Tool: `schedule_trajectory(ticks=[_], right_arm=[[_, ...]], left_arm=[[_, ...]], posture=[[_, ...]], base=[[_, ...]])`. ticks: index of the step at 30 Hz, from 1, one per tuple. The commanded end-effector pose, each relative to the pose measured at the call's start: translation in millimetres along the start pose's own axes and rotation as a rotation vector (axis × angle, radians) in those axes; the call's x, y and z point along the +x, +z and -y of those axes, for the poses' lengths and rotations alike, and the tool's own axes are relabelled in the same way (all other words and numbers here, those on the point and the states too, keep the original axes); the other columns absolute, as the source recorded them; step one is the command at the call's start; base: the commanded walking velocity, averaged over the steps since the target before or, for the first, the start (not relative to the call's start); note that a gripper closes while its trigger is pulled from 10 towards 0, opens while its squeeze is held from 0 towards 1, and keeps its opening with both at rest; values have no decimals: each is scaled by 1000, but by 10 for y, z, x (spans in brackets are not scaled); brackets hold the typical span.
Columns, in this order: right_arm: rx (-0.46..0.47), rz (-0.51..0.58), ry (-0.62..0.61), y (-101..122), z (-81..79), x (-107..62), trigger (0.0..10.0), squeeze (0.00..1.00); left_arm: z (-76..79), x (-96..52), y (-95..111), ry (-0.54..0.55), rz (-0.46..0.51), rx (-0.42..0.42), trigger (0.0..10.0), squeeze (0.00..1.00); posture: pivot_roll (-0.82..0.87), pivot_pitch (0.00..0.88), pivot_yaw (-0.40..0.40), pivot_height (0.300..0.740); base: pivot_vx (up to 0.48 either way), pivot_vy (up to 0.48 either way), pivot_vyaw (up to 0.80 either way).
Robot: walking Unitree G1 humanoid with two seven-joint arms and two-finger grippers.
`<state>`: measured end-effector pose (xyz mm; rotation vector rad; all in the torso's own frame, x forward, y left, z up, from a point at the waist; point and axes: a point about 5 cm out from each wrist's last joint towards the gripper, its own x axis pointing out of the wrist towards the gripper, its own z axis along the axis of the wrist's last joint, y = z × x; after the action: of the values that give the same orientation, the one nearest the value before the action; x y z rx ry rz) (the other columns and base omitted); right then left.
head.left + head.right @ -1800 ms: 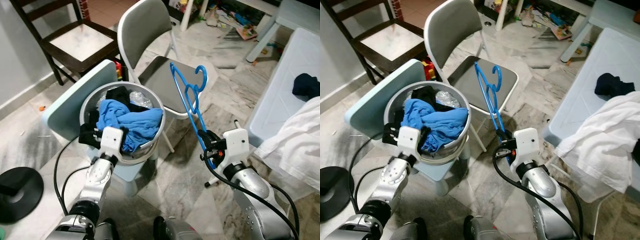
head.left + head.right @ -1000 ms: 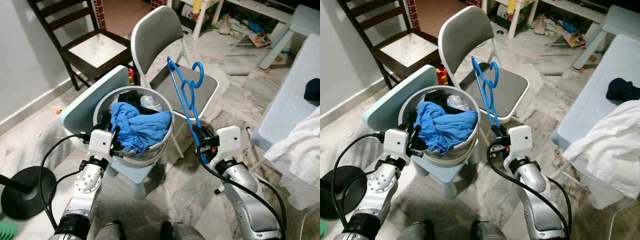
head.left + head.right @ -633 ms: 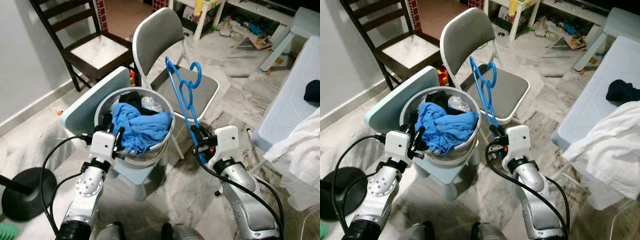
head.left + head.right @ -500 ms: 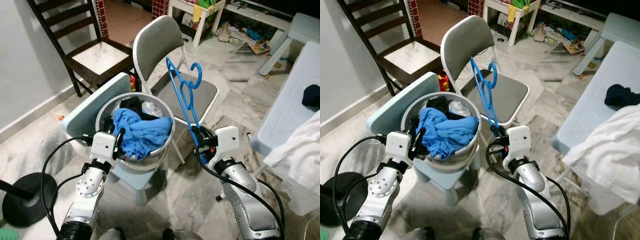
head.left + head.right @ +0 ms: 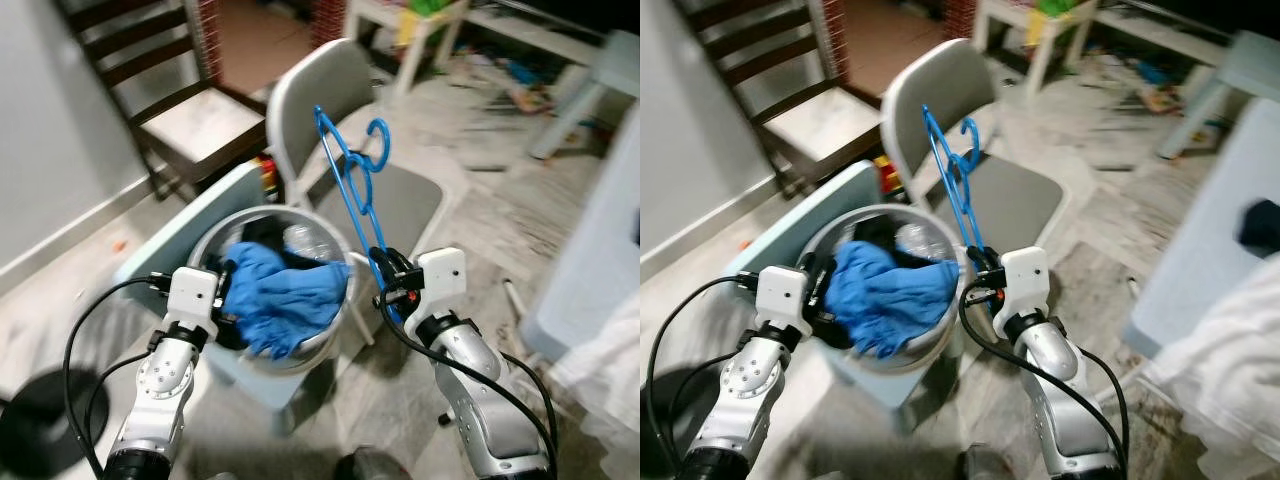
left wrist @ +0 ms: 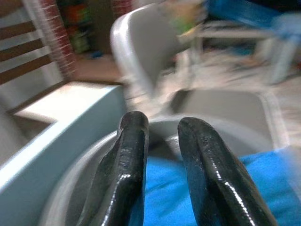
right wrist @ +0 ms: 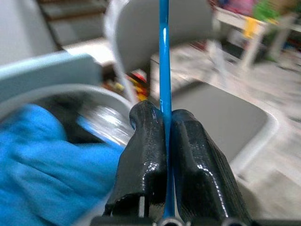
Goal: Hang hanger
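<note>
Above the right gripper [image 7: 165, 123], whose fingers pinch its lower bar, a blue hanger [image 5: 354, 182] stands upright before a grey folding chair [image 5: 330, 95]. Left gripper [image 6: 162, 134], fingers slightly parted, hovers at the laundry bucket [image 5: 320, 335] rim.

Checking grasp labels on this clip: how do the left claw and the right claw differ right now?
The right claw is shut on the blue hanger, held upright in front of the grey chair; the left claw is open and holds nothing, its fingers above the bucket of blue cloth. Both are raised beside that bucket.
</note>
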<state>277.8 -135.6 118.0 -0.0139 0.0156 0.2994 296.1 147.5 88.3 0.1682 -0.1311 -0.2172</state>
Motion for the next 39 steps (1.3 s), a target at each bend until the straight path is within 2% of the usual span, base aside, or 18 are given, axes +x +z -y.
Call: schedule_trajectory(ticks=[1, 13, 19, 20, 26, 29, 33, 36, 37, 39], right_arm=[[5, 17, 16, 33, -58, 12, 10000, 0], [3, 15, 20, 37, -61, -3, 10000, 0], [-5, 2, 22, 40, -31, -63, 10000, 0], [-10, -4, 25, 45, -20, -89, 10000, 0], [-24, -24, 28, 75, 13, -182, 10000, 0], [-32, -38, 21, 91, 42, -254, 10000, 0], [-43, -64, 12, 85, 62, -372, 10000, 0], [-44, -67, 9, 84, 67, -394, 10000, 0], [-45, -69, 6, 86, 70, -402, 10000, 0], [-47, -71, -2, 98, 73, -417, 10000, 0]], left_arm=[[-57, -88, -91, 12, -42, 12, 10000, 0], [-24, -116, -178, 21, -99, 6, 10000, 0], [-24, -86, -286, -3, -162, -13, 10000, 0], [-6, -64, -359, -26, -215, -5, 10000, 0], [3, 4, -518, -63, -324, -28, 10000, 0], [-44, 41, -552, -66, -358, -23, 10000, 0], [-195, 97, -587, -40, -430, -31, 10000, 0], [-234, 129, -561, -15, -423, -18, 10000, 0], [-249, 148, -547, -2, -418, -41, 10000, 1000], [-251, 190, -509, 15, -389, -69, 10000, 1000]], posture=[[-201, 155, -59, 740], [-203, 170, -68, 740], [-220, 197, -94, 740], [-229, 211, -106, 740], [-270, 251, -138, 740], [-310, 275, -159, 740], [-341, 284, -166, 740], [-358, 284, -164, 740], [-360, 283, -163, 740], [-365, 281, -159, 740]], base=[[0, 0, 0], [0, 0, 0], [0, 0, 0], [0, 0, 0], [0, 0, 0], [0, 0, 0], [0, 0, 0], [0, 0, 0], [0, 0, 0], [0, 0, 0]])
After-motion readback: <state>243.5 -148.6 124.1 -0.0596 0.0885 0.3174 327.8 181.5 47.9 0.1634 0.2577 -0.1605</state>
